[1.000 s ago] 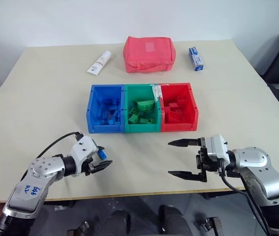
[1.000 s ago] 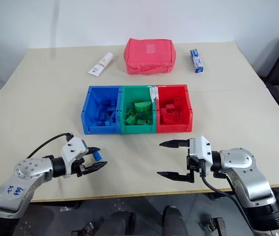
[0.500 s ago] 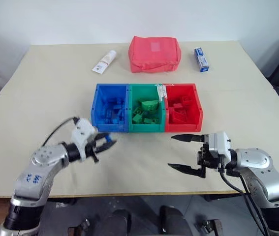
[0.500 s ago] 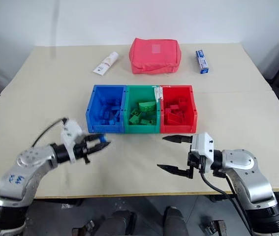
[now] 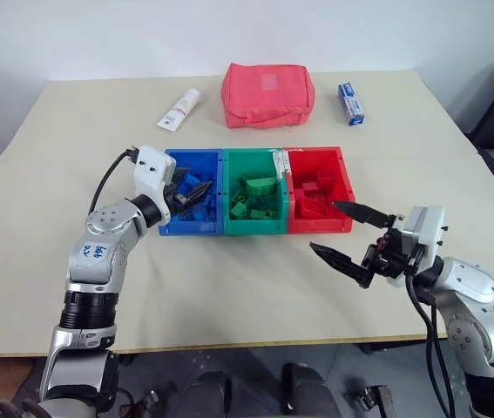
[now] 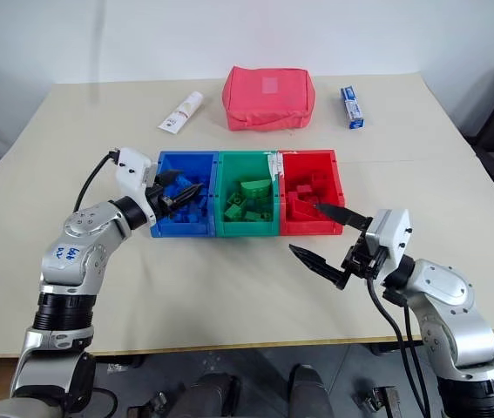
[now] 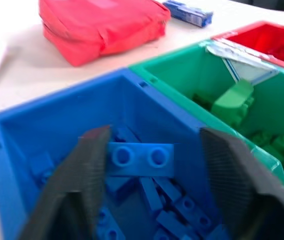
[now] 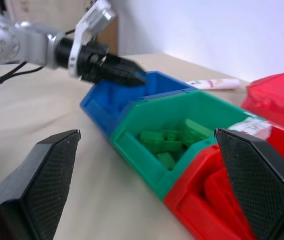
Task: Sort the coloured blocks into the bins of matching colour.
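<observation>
Left gripper (image 5: pixel 192 193) is hanging over the blue bin (image 5: pixel 170 222), its two black fingers spread apart. In the left wrist view a small blue block (image 7: pixel 139 159) is sitting between the fingertips (image 7: pixel 87 165), seemingly clear of both pads; whether it is dropping or already resting on the heap of blue blocks under it, I cannot tell. My reading is that the release is happening now. To do it well, the fingers should be opening fully while the wrist is keeping level above the middle of the bin, away from the wall shared with the green bin (image 5: pixel 255 225) just to the gripper's right. Lifting straight up before swinging back would be avoiding a knock on the rim.

Right gripper (image 5: pixel 354 239) is waiting with its fingers spread wide and nothing between them, just in front of the red bin (image 5: pixel 344 218), above the table (image 5: pixel 229 287). Green blocks (image 5: pixel 258 197) are lying in the green bin and red ones in the red bin (image 6: pixel 303 196). Beyond the bins, well away from both grippers, a red pouch (image 5: pixel 267 94), a white tube (image 5: pixel 179 110) and a blue-and-white carton (image 5: pixel 348 103) are lying on the table.
</observation>
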Controlling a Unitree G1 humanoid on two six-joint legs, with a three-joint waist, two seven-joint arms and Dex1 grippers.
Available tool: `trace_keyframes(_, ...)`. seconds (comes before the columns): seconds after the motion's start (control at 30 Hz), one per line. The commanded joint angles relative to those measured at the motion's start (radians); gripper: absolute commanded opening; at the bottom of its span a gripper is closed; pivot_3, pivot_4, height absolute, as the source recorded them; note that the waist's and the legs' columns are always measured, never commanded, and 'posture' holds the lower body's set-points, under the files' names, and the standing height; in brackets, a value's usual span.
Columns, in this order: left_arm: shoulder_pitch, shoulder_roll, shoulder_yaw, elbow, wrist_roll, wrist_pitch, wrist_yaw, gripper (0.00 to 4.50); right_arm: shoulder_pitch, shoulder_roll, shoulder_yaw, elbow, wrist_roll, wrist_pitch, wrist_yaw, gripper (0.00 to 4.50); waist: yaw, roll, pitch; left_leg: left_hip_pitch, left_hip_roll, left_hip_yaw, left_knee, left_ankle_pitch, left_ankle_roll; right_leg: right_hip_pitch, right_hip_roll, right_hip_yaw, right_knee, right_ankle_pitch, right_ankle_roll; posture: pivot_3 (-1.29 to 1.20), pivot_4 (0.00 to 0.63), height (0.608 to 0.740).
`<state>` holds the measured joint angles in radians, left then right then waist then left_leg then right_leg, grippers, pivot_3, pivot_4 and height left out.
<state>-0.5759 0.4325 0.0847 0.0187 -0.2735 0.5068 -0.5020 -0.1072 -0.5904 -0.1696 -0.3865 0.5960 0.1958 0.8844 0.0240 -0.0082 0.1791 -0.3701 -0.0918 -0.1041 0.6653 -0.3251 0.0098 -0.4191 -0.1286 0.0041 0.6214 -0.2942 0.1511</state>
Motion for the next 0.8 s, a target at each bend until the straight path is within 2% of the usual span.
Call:
trace_keyframes(0.03, 0.013, 0.052, 0.018, -0.009, -0.005, -0.111, -0.090, 4.18, 0.020, -0.025, -0.037, -0.034, 0.009, -0.017, 0.017, 4.50, 0.000, 0.000, 0.000, 0.000, 0.000, 0.000, 0.000, 0.000, 0.000, 0.000, 0.000, 0.000, 0.000, 0.000, 0.000, 0.00, 0.150, 0.740)
trace_keyframes(0.07, 0.031, 0.076, 0.023, -0.009, 0.000, -0.138, -0.117, 4.47, 0.023, -0.029, -0.037, -0.030, 0.006, -0.021, 0.024, 4.50, -0.002, 0.000, 0.000, 0.000, 0.000, 0.000, 0.000, 0.000, 0.000, 0.000, 0.000, 0.000, 0.000, 0.000, 0.000, 0.00, 0.150, 0.740)
trace_keyframes(0.3, 0.209, 0.196, 0.130, -0.048, -0.047, -0.287, -0.260, 4.47, 0.014, -0.049, -0.028, 0.033, -0.018, -0.055, 0.090, 4.50, -0.011, 0.000, 0.000, 0.001, 0.001, 0.001, -0.001, 0.000, 0.000, -0.001, 0.000, 0.001, 0.000, 0.000, 0.000, 0.00, 0.150, 0.740)
trace_keyframes(0.37, 0.273, 0.217, 0.164, -0.109, -0.112, -0.306, -0.342, 4.47, 0.015, -0.062, -0.027, 0.046, -0.023, -0.063, 0.116, 4.50, -0.008, 0.000, 0.000, 0.000, 0.001, 0.001, -0.001, 0.000, 0.000, 0.000, -0.001, 0.001, 0.000, 0.000, 0.000, 0.00, 0.150, 0.740)
trace_keyframes(0.43, 0.364, 0.251, 0.208, -0.160, -0.173, -0.319, -0.430, 4.47, 0.021, -0.087, -0.035, 0.060, -0.018, -0.062, 0.154, 4.50, -0.005, 0.000, 0.000, 0.000, 0.001, 0.001, -0.001, 0.000, 0.001, 0.000, -0.001, 0.001, 0.000, 0.000, 0.000, 0.00, 0.150, 0.740)
trace_keyframes(0.53, 0.559, 0.345, 0.274, -0.121, -0.116, -0.441, -0.546, 4.47, 0.057, -0.163, -0.034, 0.106, -0.037, -0.103, 0.286, 4.50, -0.008, 0.001, -0.001, 0.000, 0.001, 0.001, -0.002, -0.001, 0.001, 0.000, -0.002, 0.002, -0.002, 0.000, 0.000, 0.00, 0.150, 0.740)
trace_keyframes(0.63, 0.611, 0.353, 0.277, -0.092, -0.085, -0.511, -0.532, 4.47, 0.037, -0.185, -0.023, 0.158, -0.041, -0.124, 0.326, 4.50, -0.006, 0.001, 0.000, 0.001, 0.002, 0.002, -0.003, -0.001, 0.001, 0.001, -0.001, 0.001, -0.003, 0.000, -0.001, 0.00, 0.150, 0.740)
trace_keyframes(0.8, 0.648, 0.308, 0.281, -0.099, -0.079, -0.561, -0.478, 4.47, -0.020, -0.175, -0.013, 0.218, -0.052, -0.137, 0.333, 4.50, 0.002, 0.002, 0.000, 0.003, 0.001, 0.001, -0.002, 0.000, 0.002, 0.005, -0.002, 0.000, -0.007, 0.003, 0.001, 0.00, 0.150, 0.740)
